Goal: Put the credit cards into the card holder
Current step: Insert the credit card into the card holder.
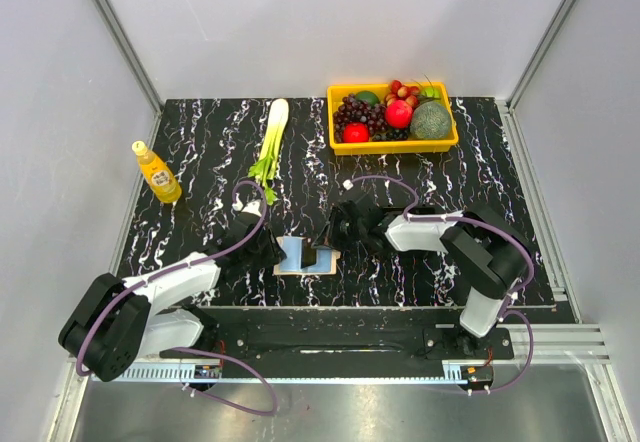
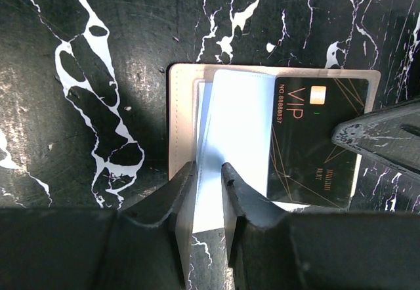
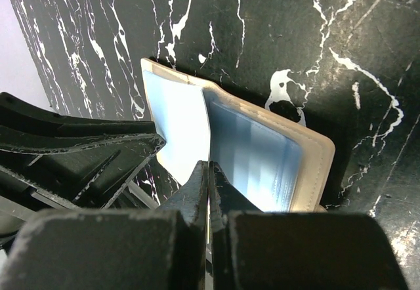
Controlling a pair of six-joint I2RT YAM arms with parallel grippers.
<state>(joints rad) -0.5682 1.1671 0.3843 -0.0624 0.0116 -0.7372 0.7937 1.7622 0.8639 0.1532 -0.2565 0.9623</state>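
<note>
Card holder (image 1: 295, 257) lies open on the black marbled table (image 1: 200, 142), between the two grippers. It looks light, thin and floppy at the fold, so it is likely to slide or flip shut unless one leaf is pinned. Its stiff beige edge seems the best place to hold. The left gripper (image 2: 207, 170), on the holder's near-left side, has its fingers narrowed to a slim gap around the holder's light blue leaf (image 2: 239, 119). The right gripper (image 3: 208, 166), just right of the holder, is pinched tight on a thin edge, apparently the black card (image 2: 308, 145), which is rigid and slick and is best held by its rim. Well beyond the holder stand a yellow fruit tray (image 1: 400, 146), a green stalk (image 1: 272, 137) and a bottle (image 1: 157, 174). None of them is in the way
</note>
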